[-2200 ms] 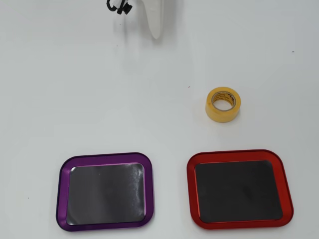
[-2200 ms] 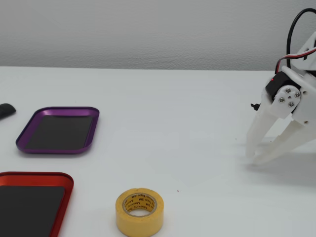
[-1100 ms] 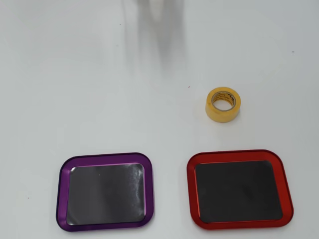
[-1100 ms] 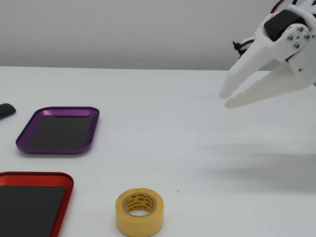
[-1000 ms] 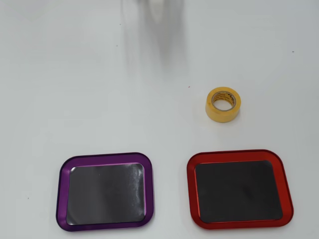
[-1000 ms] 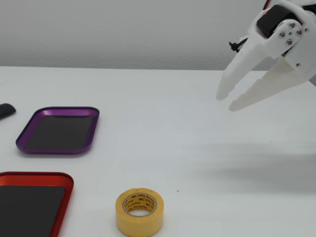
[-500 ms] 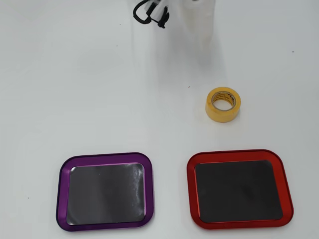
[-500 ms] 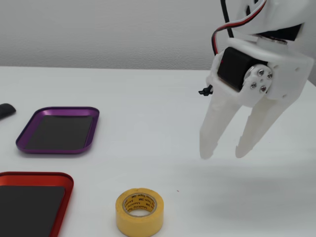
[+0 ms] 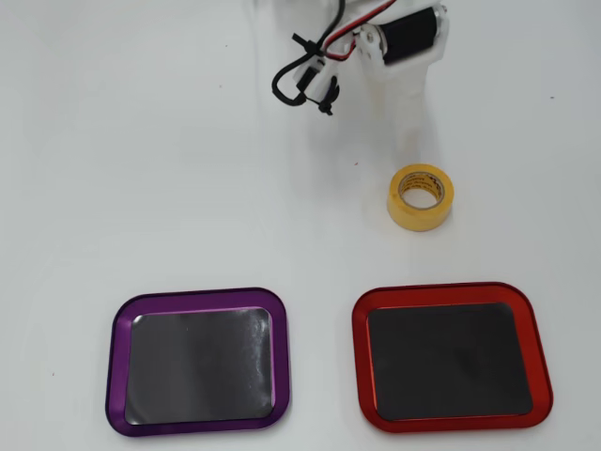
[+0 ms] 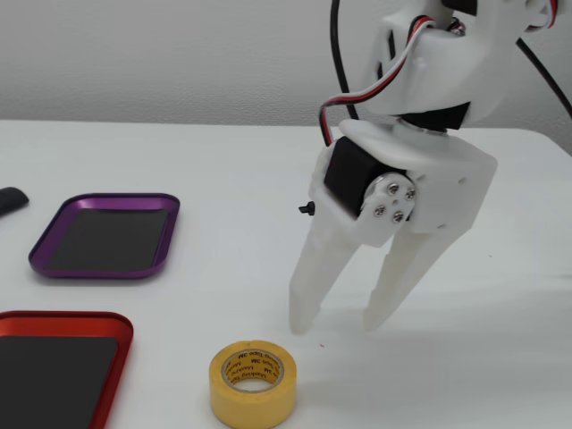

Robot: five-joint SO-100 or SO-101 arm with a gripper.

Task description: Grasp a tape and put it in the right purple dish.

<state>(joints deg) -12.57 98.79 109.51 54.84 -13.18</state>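
The yellow tape roll (image 9: 420,196) lies flat on the white table, above the red tray in the overhead view; it also shows low in the fixed view (image 10: 253,382). The purple dish (image 9: 197,297) is at the bottom left of the overhead view and at the far left in the fixed view (image 10: 103,271); it is empty. My white gripper (image 10: 341,320) is open and empty, fingers pointing down, tips close to the table just beyond the tape. In the overhead view the gripper (image 9: 406,132) is just above the tape.
A red-rimmed tray (image 9: 451,289) of the same shape lies beside the purple one, nearest the tape; it also shows in the fixed view (image 10: 67,318). Black and red cables (image 9: 305,75) hang by the arm. A dark object (image 10: 9,198) sits at the fixed view's left edge.
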